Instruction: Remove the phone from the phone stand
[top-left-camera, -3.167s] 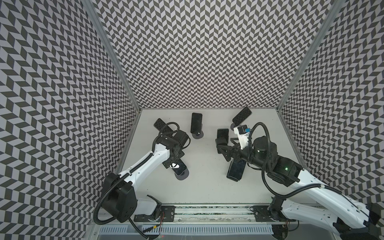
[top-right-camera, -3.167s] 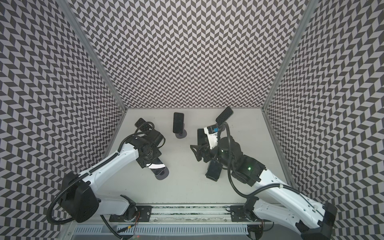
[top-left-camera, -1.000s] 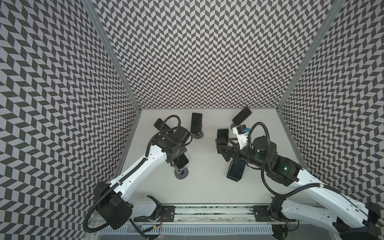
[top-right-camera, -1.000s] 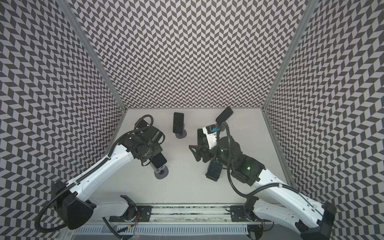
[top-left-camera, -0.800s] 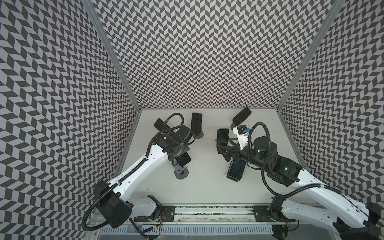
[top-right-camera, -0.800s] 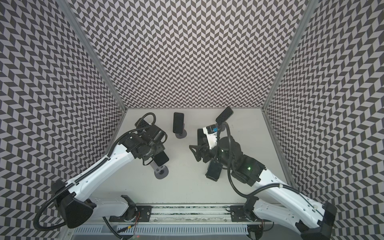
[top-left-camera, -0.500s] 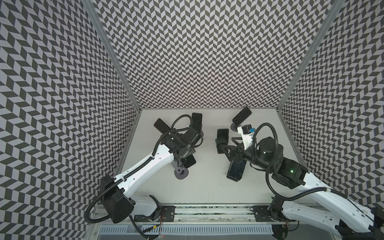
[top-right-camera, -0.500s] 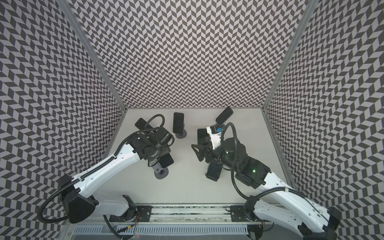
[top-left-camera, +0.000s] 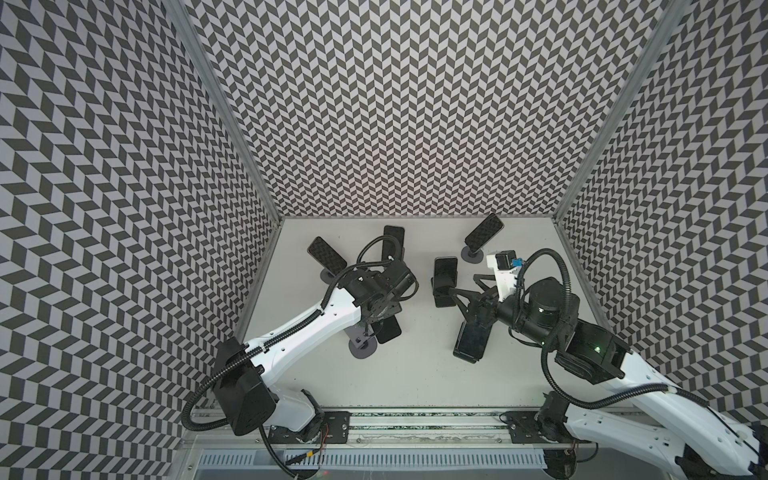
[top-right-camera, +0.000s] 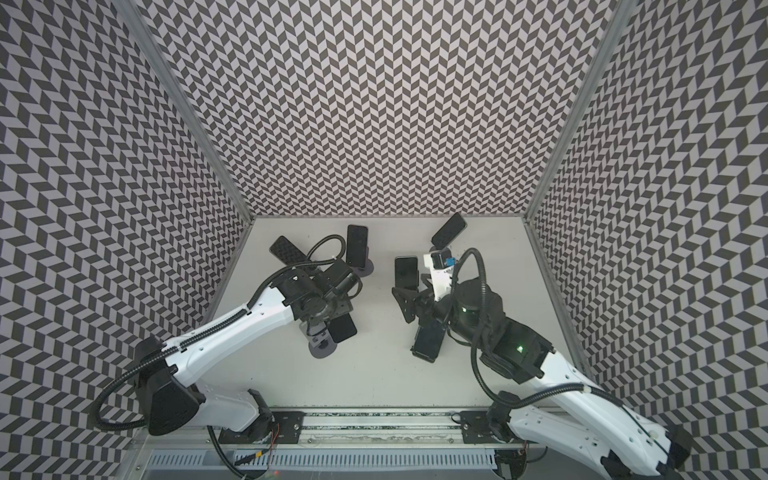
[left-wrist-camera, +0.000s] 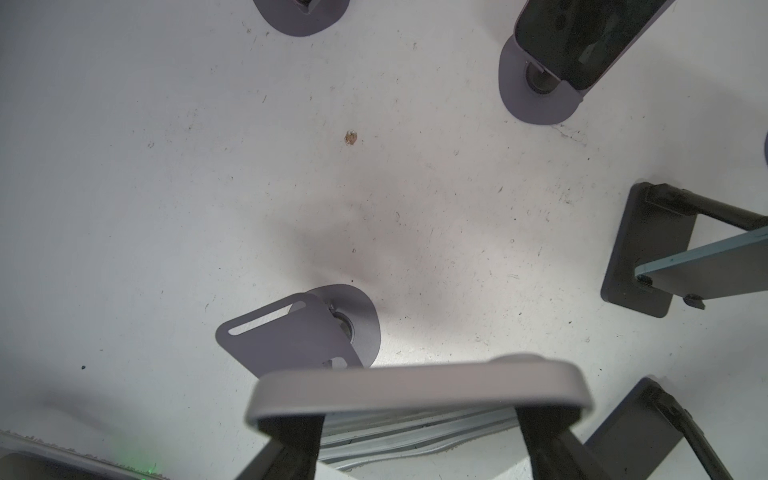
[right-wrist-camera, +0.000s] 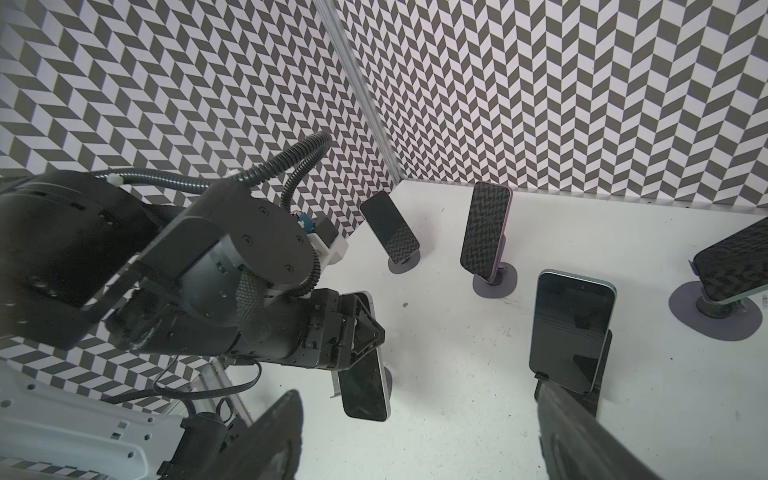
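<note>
My left gripper (top-left-camera: 380, 326) is shut on a dark phone (top-left-camera: 390, 331), gripping it across its width. In the left wrist view the phone's grey edge (left-wrist-camera: 415, 386) sits between my fingers, clear above the grey phone stand (left-wrist-camera: 299, 332). That stand's plate is bare, and in both top views the stand (top-right-camera: 321, 347) lies just left of the held phone (top-right-camera: 343, 328). My right gripper (top-left-camera: 465, 284) is open and holds nothing. Its jaws stand wide beside another phone (right-wrist-camera: 569, 332) that leans on a black stand.
Several other phones stand on stands: back left (top-left-camera: 326, 252), back middle (top-left-camera: 394, 241) and back right (top-left-camera: 484, 235). A phone on a black stand (top-left-camera: 471, 343) sits under my right wrist. Patterned walls close in three sides, and a rail (top-left-camera: 415, 419) runs along the front.
My left gripper has carried the phone up off the grey stand and a little to the right. My right arm has shifted slightly to the right and up, with its jaws narrowing a little.
</note>
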